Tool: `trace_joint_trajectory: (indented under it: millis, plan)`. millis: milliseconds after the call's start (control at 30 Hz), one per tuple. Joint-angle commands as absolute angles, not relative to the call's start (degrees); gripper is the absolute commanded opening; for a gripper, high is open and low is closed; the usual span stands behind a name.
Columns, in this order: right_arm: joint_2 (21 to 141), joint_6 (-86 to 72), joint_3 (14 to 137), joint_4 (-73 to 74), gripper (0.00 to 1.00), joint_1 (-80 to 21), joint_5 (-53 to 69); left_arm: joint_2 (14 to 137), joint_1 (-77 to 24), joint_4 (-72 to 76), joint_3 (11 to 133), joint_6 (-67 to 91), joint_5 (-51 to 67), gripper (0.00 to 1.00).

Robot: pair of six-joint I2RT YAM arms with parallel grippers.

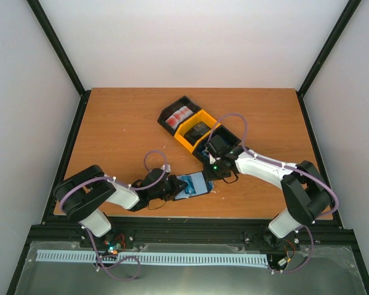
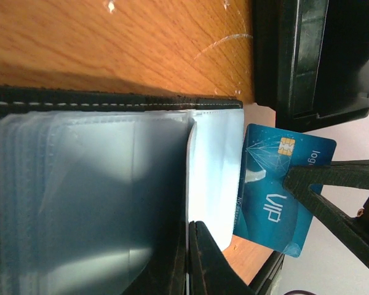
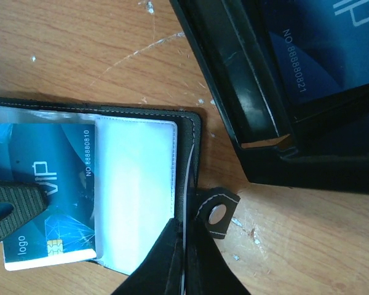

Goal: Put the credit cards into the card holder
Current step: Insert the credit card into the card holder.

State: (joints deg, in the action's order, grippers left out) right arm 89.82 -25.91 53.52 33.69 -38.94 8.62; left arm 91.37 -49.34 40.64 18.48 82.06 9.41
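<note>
Two arms meet at open card holder (image 1: 183,187) near table (image 1: 123,135) front edge, close to bins (image 1: 183,137).
Left wrist: left gripper (image 2: 192,236) pressed closed, pinching blue card over card holder; another blue credit card (image 2: 277,203) sticks out, one edge under white pocket (image 2: 215,166).
Right wrist: right gripper (image 3: 182,236) closed tight at card holder edge by clasp tab (image 3: 216,215); cannot tell what it grips.

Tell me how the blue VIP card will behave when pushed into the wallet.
The blue VIP card lies flat with straight edges, so it is likely stiff. It looks very thin, so it is probably light. Its smooth printed face may slip in a pinch.
</note>
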Motion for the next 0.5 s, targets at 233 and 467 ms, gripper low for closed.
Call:
trace_joint_trajectory:
  millis: [233,467]
  plan:
    - [89.25,-25.57,52.88,33.77,0.03,-39.42,11.63,96.01,-50.10,47.07,19.82,82.19,11.54,0.06]
    - [89.25,-26.01,52.64,33.32,0.03,-39.39,12.25,96.90,-50.18,43.43,21.80,80.95,14.12,0.10]
